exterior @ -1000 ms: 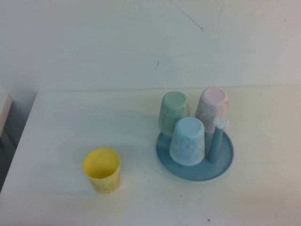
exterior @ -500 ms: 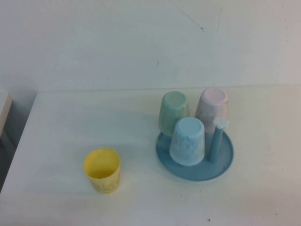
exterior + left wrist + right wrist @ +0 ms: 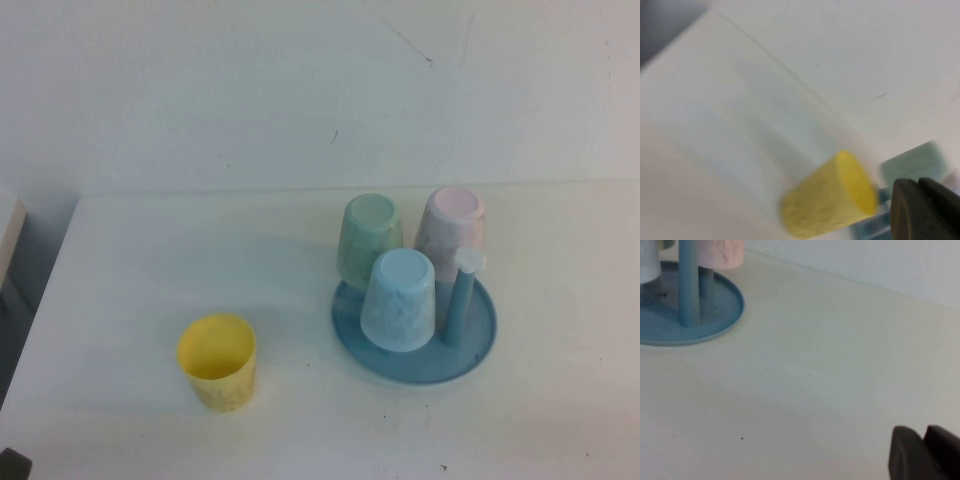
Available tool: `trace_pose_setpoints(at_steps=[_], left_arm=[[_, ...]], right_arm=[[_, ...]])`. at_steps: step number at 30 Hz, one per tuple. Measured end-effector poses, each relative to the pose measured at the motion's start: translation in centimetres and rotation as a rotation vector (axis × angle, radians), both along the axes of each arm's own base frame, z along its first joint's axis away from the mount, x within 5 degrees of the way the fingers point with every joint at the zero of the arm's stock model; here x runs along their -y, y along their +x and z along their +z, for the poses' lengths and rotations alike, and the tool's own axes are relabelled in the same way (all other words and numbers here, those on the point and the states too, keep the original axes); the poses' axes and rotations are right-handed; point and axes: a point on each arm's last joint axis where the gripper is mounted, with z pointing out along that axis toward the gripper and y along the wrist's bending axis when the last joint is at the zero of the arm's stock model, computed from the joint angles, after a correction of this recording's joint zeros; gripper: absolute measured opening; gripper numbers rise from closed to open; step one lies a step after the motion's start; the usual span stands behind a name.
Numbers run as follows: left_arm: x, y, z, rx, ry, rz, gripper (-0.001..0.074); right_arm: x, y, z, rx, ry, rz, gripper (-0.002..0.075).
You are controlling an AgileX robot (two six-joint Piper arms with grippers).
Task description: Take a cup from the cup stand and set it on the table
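Observation:
The light blue speckled cup stands upside down on a peg at the front of the round blue cup stand; its edge also shows in the right wrist view. A bare blue peg with a white knob stands beside it. My left gripper is shut and empty, well apart from the stand; a dark bit of that arm shows at the high view's front left corner. My right gripper is shut and empty, low over the white table to the right of the stand, out of the high view.
A pale green cup and a pink cup sit upside down on the stand's back pegs. A yellow cup stands upright on the table at the front left; it also shows in the left wrist view. The table's left edge is near.
A dark bit of the left arm has come into the high view at the front left corner. The cups and the stand have not moved.

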Motion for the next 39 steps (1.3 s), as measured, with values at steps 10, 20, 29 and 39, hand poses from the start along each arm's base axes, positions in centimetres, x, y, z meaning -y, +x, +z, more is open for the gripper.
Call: trace_pose_setpoints(at_steps=[10,20,29,39], left_arm=[[-0.2,0.1,0.9,0.079,-0.154,0.040,-0.0002],[2.1,0.6,7.8,-0.079,0.368,-0.352,-0.0002],[3.5,6.6,16.3,-0.106,0.683,-0.760,-0.0002],[6.0,16.8,19.3,-0.219,0.749,-0.909,-0.0002]], right_arm=[[0.0,0.0,0.0,0.000,0.000,0.000,0.0062],[0.0,0.0,0.0,0.000,0.000,0.000,0.0062],[0.0,0.0,0.0,0.000,0.000,0.000,0.0062],[0.0,0.0,0.0,0.000,0.000,0.000,0.0062]])
